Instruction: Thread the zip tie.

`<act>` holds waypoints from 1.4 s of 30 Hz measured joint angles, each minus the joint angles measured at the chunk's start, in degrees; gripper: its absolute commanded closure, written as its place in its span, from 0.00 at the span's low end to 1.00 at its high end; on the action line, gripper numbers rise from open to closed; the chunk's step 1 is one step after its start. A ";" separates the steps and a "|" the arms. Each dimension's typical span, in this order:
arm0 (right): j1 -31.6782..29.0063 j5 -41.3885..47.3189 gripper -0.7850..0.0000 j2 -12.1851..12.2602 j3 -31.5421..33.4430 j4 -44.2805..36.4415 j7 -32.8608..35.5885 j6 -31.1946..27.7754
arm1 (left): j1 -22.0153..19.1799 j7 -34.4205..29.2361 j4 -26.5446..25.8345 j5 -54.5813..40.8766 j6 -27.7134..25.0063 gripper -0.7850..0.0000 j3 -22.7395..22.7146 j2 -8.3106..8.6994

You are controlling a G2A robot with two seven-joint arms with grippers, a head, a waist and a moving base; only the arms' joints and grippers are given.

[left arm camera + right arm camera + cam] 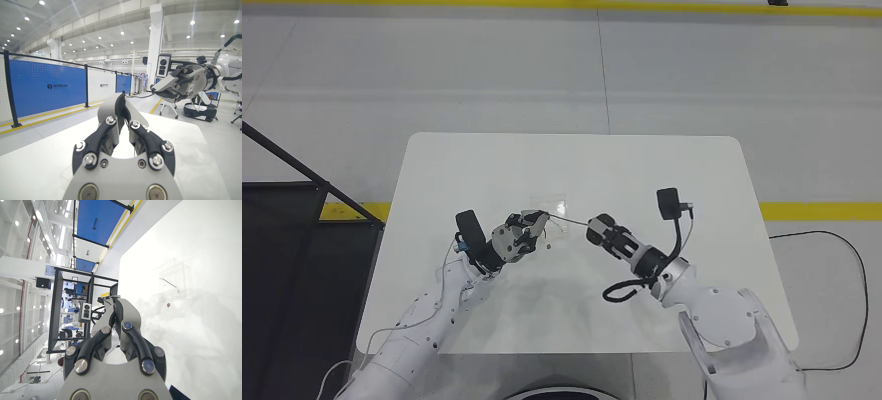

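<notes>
Now my left fingers and right fingers are both pinched shut on the tie, which spans the gap between them above the desk. The strap looks thin and springy. If either grip twists or slips, I judge the tip could miss the head, or the tie could drop.

White table bears a clear box near its middle. Yellow floor line flanks the table.
</notes>
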 measured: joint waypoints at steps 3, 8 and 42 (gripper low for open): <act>-0.04 -0.03 1.00 0.00 -0.02 0.00 -0.07 -0.22 | 0.00 0.00 0.00 0.00 0.00 1.00 0.00 0.00; -0.36 0.53 1.00 0.01 0.38 -0.05 -0.37 -0.60 | 0.00 0.00 0.00 0.00 0.00 1.00 0.00 0.00; -1.05 0.42 1.00 0.15 0.79 -0.39 -0.13 -1.10 | 0.00 0.00 0.00 0.00 0.00 1.00 0.00 0.00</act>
